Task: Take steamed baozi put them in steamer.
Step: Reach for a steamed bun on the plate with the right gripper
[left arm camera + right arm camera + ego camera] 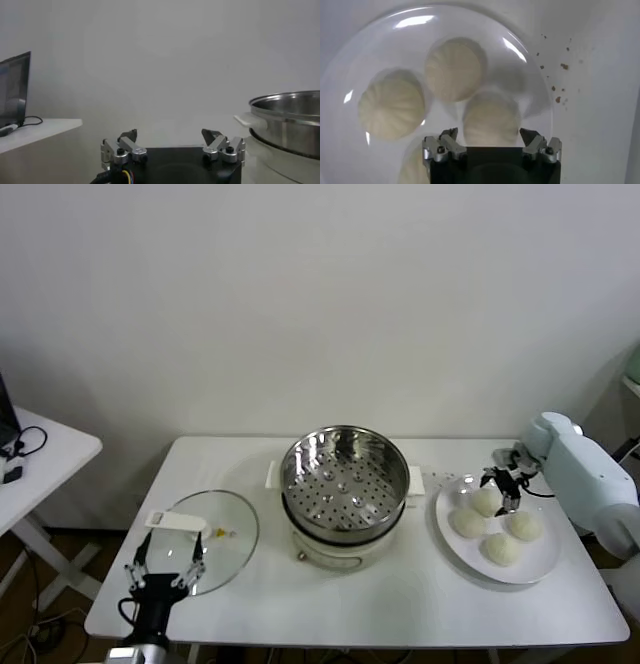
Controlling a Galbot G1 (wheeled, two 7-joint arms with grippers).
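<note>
Four off-white baozi lie on a white plate (546,560) at the right; the back one (485,502) is nearest my right gripper (505,481). That gripper is open and hovers just over this bun. In the right wrist view, the gripper (489,134) has its jaws spread either side of a baozi (490,117), not touching it, with two more buns (454,69) (390,107) beyond. The steel steamer (345,474) sits empty on its cream cooker base (335,552) at the table's middle, and also shows in the left wrist view (290,117). My left gripper (160,569) is open and empty at the front left.
A round glass lid (222,536) with a white handle (172,521) lies left of the cooker, under my left gripper. A small side table (45,452) with cables stands at far left. Crumbs (559,96) lie on the table beside the plate (380,50).
</note>
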